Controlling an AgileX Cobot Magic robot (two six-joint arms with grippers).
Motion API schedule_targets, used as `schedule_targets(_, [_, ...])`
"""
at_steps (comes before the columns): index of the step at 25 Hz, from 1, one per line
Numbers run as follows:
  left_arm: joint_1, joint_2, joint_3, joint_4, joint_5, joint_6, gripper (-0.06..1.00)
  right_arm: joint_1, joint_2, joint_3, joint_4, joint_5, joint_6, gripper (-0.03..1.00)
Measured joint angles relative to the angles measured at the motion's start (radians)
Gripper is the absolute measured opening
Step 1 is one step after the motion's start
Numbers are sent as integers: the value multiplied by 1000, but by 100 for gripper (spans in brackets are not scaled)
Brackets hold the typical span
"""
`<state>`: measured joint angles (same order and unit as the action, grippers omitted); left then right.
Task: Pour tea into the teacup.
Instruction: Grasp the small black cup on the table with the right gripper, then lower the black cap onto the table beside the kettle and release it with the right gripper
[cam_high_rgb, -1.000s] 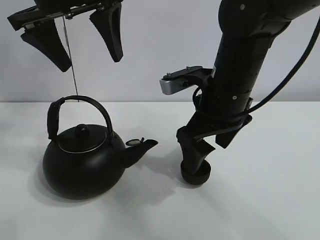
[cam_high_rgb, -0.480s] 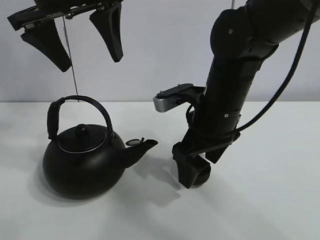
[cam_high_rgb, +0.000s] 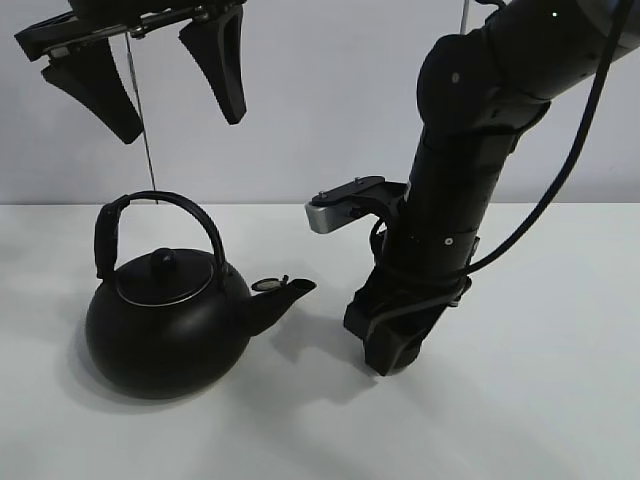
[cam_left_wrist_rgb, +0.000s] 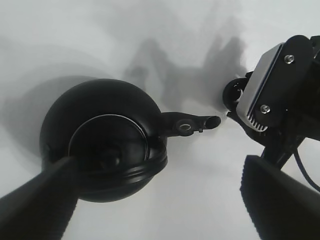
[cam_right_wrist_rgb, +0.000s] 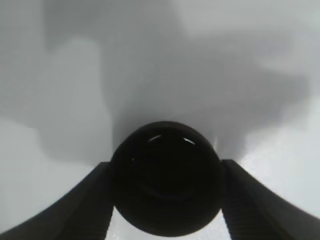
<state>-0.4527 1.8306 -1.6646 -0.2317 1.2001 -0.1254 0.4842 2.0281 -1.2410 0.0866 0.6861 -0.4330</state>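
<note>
The tiny black teacup (cam_right_wrist_rgb: 166, 175) sits between the fingers of my right gripper (cam_right_wrist_rgb: 167, 192), which is shut on it. In the high view that gripper (cam_high_rgb: 388, 350) points down, low over the white table (cam_high_rgb: 540, 400), just right of the kettle's spout (cam_high_rgb: 285, 291). Its fingers hide the cup there. I cannot tell whether the cup touches the table. The big round black kettle (cam_high_rgb: 165, 320) with its arched handle stands on the left. My left gripper (cam_high_rgb: 140, 80) hangs open and empty high above the kettle (cam_left_wrist_rgb: 105, 145). A dark round edge, apparently the cup (cam_left_wrist_rgb: 231, 95), shows past the spout in the left wrist view.
The right arm's silver wrist camera block (cam_high_rgb: 335, 210) juts out toward the kettle. A thin vertical rod (cam_high_rgb: 146, 150) hangs behind the kettle's handle. A grey wall stands at the back of the table.
My right gripper has come down around the teacup. The cup is now hidden behind the fingers in the high view. The left gripper and kettle have not moved.
</note>
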Motion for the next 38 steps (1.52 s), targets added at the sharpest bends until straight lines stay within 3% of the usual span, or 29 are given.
schedule_targets(14, [0, 0, 0, 0, 0, 0, 63, 3, 0, 0, 11, 2, -20, 40])
schedule_targets(20, [0, 0, 0, 0, 0, 0, 63, 57, 0, 0, 10, -3, -32, 40])
schedule_targets(38, [0, 0, 0, 0, 0, 0, 63, 90, 0, 0, -7, -122, -24, 40])
